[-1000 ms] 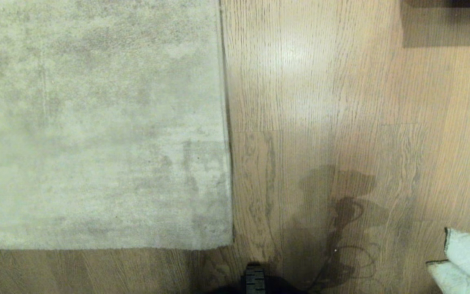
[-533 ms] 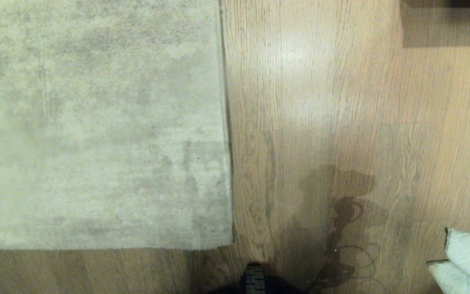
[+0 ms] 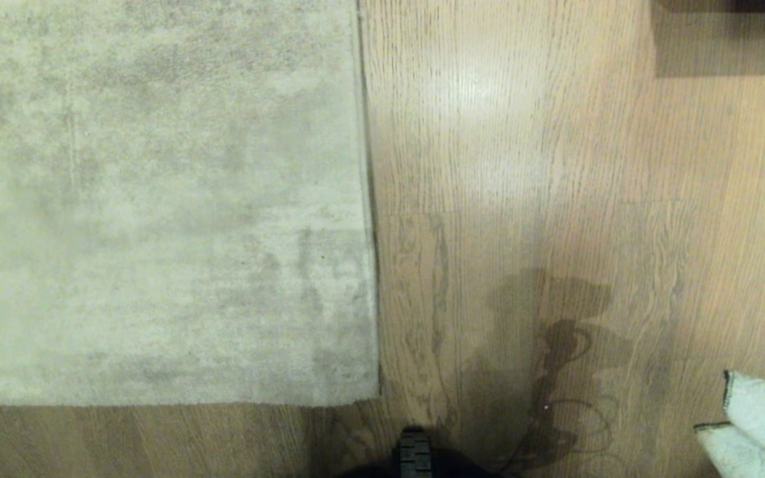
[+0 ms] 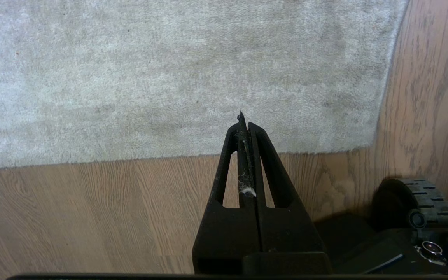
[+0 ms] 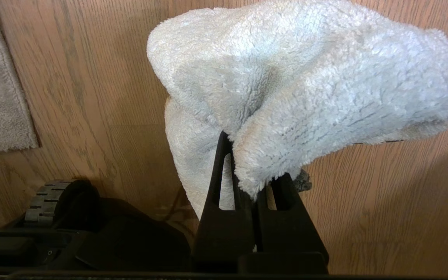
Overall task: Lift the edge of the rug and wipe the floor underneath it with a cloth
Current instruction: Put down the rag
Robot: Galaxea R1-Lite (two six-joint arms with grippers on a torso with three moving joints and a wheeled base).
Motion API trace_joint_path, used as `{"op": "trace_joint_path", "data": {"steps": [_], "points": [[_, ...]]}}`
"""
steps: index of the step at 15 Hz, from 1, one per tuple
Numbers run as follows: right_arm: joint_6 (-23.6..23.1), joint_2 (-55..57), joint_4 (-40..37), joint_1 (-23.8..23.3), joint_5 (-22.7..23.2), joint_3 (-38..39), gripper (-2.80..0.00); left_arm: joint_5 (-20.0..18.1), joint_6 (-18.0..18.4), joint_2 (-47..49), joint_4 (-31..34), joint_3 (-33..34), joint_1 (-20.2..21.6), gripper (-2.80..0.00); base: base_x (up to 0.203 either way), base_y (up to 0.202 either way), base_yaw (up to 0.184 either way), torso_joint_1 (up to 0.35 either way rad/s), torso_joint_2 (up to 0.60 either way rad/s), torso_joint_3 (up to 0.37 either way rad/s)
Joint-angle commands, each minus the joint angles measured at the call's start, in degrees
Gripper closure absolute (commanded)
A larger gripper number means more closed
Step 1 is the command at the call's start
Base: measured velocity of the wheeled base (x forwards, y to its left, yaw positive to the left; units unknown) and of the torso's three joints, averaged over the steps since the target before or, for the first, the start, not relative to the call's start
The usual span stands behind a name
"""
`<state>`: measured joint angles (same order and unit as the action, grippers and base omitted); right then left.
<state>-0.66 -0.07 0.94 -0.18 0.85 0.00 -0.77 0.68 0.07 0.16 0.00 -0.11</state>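
The straight edge of the big beige-grey rug (image 3: pixel 369 199) lies flat, running away across the brown wood floor (image 3: pixel 522 166). The right claw (image 5: pixel 255 171) is pinched tight on the fluffy pale blue cloth (image 5: pixel 305 85). The left claw (image 4: pixel 243 124) is closed and holds nothing.

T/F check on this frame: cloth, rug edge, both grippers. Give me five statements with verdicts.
1. The right gripper is shut on the cloth. True.
2. The left gripper holds the rug edge up off the floor. False: its fingers are shut on nothing, and the rug lies flat.
3. In the head view the rug covers the robot's left side, with bare floor to its right. True.
4. The cloth is spread flat on the rug. False: it hangs bunched from the right gripper over bare floor, apart from the rug.
5. A rug corner lies in the head view. True.
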Motion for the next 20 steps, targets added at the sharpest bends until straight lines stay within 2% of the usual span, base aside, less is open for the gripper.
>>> {"op": "trace_joint_path", "data": {"steps": [1,16,20], "points": [[-0.04,0.07,0.03,0.01,0.03,0.00,0.00,-0.02,0.02,0.01,0.01,0.00,0.02,0.00,0.000,0.000,0.000,0.000,0.00,0.000],[-0.04,0.07,0.03,0.01,0.03,0.00,0.00,0.16,-1.56,0.01,0.01,0.00,0.02,0.00,0.000,0.000,0.000,0.000,0.00,0.000],[-0.04,0.07,0.03,0.01,0.03,0.00,0.00,0.16,-1.56,0.01,0.01,0.00,0.02,0.00,0.001,-0.152,0.006,0.003,0.00,0.001]]}}
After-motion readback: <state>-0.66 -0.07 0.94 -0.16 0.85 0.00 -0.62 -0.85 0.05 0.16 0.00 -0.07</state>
